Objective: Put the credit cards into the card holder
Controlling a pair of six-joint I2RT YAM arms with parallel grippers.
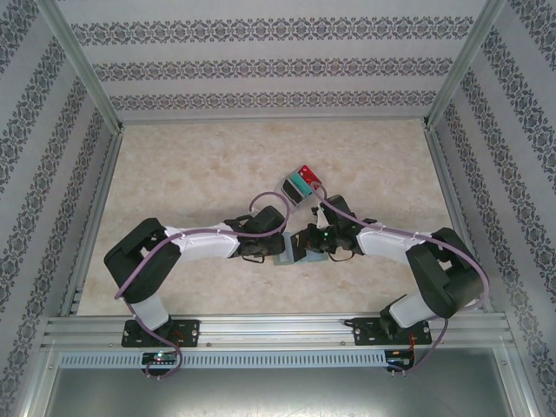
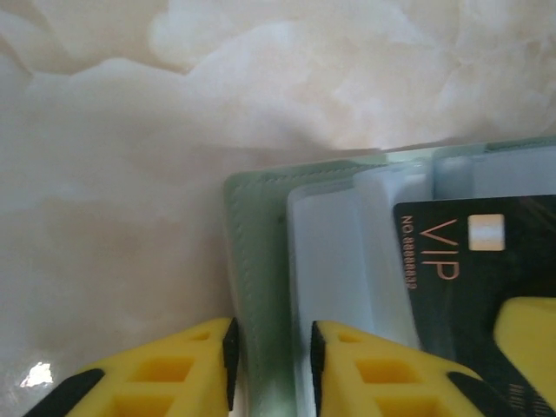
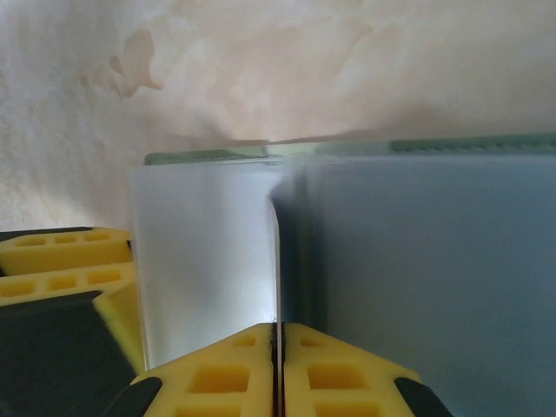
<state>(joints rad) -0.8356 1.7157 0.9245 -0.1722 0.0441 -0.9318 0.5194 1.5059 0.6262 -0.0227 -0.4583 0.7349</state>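
Left wrist: matte green card holder (image 2: 259, 252) inside narrow-gapped left end effector (image 2: 271, 352); right end effector (image 3: 276, 337) closed, seemingly on black VIP card.

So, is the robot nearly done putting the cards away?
Not nearly. Done: one black plastic VIP card has been brought over the clear pockets of the flat grey-green card holder. In hand: the right gripper pinches the black VIP card; the left gripper sits open over the holder's edge. To do: thin red and teal cards wait in the clear box.
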